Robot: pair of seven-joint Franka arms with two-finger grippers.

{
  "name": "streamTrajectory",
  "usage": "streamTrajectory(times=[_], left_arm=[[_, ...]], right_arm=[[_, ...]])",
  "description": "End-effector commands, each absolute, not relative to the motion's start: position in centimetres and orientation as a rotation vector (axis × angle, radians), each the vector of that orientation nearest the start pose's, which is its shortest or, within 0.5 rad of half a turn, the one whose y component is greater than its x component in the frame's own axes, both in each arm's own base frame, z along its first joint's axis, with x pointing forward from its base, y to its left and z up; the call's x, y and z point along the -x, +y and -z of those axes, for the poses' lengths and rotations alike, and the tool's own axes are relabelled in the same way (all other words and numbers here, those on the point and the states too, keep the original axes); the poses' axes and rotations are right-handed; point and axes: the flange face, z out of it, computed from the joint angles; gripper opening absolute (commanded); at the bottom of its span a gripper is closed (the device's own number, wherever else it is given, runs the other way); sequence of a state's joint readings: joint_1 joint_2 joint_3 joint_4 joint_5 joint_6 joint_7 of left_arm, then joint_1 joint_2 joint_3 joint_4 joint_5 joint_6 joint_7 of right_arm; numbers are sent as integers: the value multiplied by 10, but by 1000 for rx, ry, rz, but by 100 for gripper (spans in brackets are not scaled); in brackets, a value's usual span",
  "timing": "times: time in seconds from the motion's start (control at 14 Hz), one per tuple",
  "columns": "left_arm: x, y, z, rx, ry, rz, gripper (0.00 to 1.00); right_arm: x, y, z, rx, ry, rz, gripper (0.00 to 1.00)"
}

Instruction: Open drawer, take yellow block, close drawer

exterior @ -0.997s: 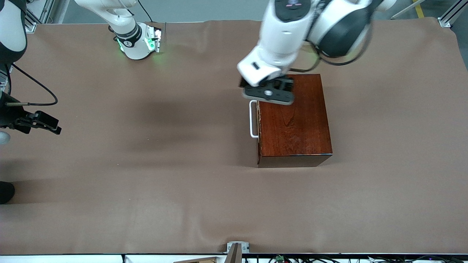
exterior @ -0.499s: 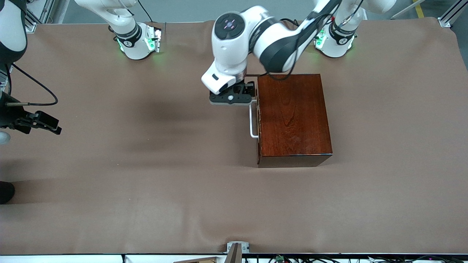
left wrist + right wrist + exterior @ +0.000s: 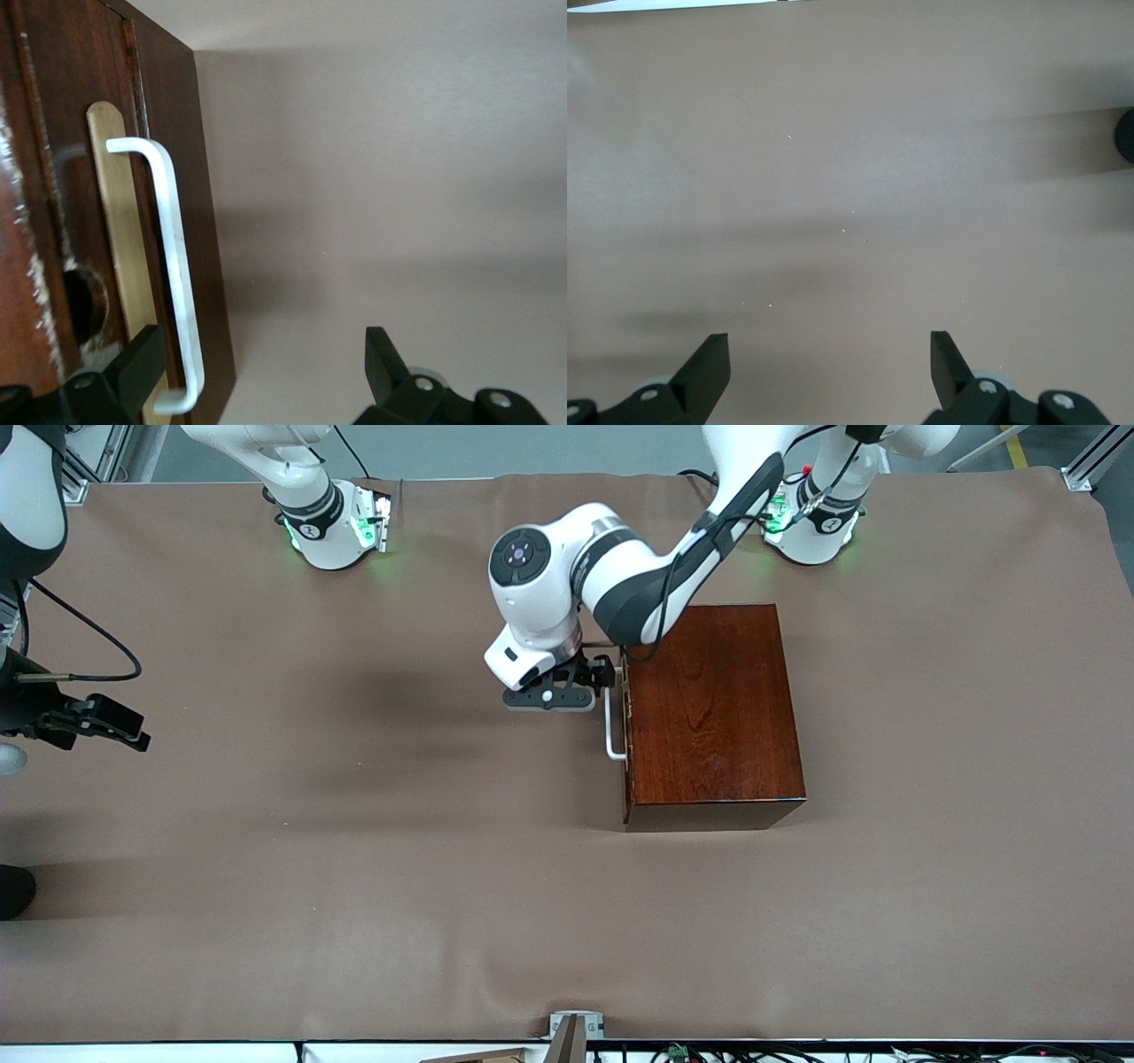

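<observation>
Right now the left gripper (image 3: 604, 682) hangs low in front of the drawer (image 3: 626, 726), its fingers (image 3: 133, 372) spread wide and released, one at the dark front beside the end of the white handle (image 3: 173, 266) and the other out over the brown table cover (image 3: 354, 868), gripping nothing. That drawer sits flush in the glossy mahogany box (image 3: 709, 708) (so the yellow block cannot be seen in any view), toward the left arm's end of the table. Meanwhile the right gripper (image 3: 828, 376) waits over bare cover at the right arm's end of the table, its fingers parted and empty.
</observation>
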State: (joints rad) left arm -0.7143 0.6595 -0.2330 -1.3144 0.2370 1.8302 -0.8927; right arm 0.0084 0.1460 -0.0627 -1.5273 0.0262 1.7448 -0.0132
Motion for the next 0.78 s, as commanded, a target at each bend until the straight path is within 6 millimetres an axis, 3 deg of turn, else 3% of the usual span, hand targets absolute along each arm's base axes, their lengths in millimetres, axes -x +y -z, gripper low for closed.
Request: streamTrajectory(times=[0.0,0.71], left_arm=[[-462,-555,-327,2945,153,8,100],[-467,-545,-299,2866,155,-3,100]], right_arm=[[-611,-28,-580,3108,88,116,100],[-611,-27,-580,3108,88,107,100]])
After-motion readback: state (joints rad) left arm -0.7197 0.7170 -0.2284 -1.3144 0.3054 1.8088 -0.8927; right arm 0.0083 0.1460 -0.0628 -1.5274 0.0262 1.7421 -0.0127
